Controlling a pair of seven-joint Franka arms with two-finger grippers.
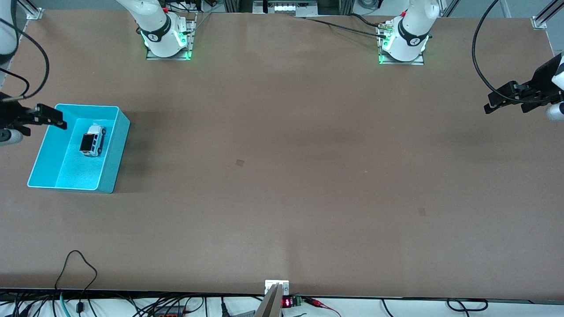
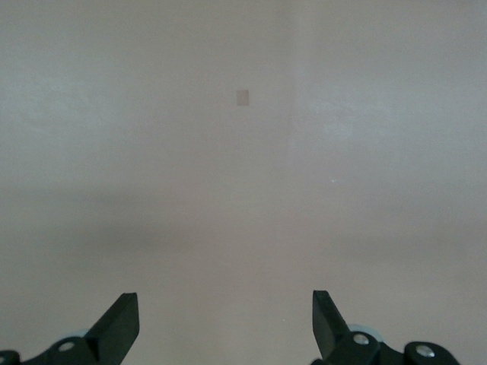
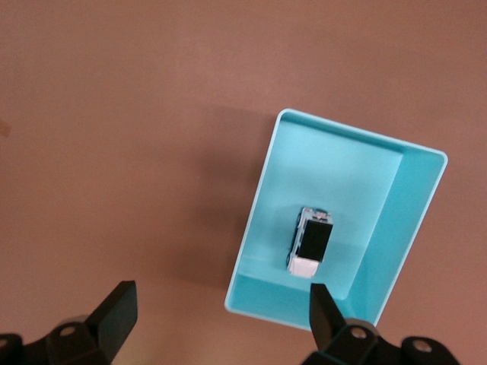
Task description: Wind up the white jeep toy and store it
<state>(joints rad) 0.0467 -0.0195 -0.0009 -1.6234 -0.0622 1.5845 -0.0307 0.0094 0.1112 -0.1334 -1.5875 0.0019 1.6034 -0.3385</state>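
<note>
While the white jeep toy [image 1: 93, 140] sits inside the turquoise bin [image 1: 112, 164], the right pincer [image 1: 52, 118] hangs wide open and empty over the bin's rim. The left pincer [image 1: 500, 102] waits, spread wide and empty, over the counter [image 1: 282, 176].

White arms [image 1: 412, 31], black bands, black cables.

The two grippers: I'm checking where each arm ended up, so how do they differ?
The right gripper is over the turquoise bin holding the white jeep toy; the left gripper hangs over bare table at the left arm's end. Both are open and empty.
</note>
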